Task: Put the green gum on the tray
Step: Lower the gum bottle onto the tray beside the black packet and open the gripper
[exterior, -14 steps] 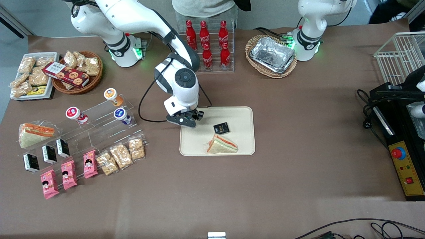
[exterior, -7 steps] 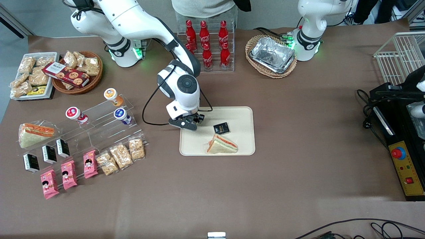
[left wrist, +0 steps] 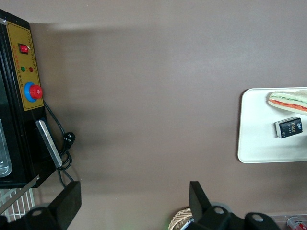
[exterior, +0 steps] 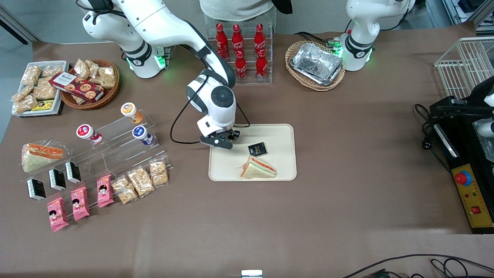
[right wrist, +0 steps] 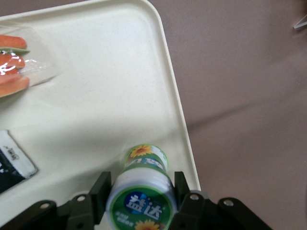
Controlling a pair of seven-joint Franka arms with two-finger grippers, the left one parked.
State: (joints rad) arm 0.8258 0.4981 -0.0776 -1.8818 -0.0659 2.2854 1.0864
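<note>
Green gum [right wrist: 142, 194] sits pinched in the hand [exterior: 222, 139], held just above the tray [exterior: 278, 133] inside its edge nearest the working arm. Carrying looks nearly finished; only releasing remains, clear of the sandwich [exterior: 257, 168].

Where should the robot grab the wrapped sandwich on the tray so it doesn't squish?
Probably from above, with the fingers across the two long slanted sides of the sandwich: it lies flat on the tray, a soft wedge. The gripper is over the tray's edge, shut on the green gum.
</note>
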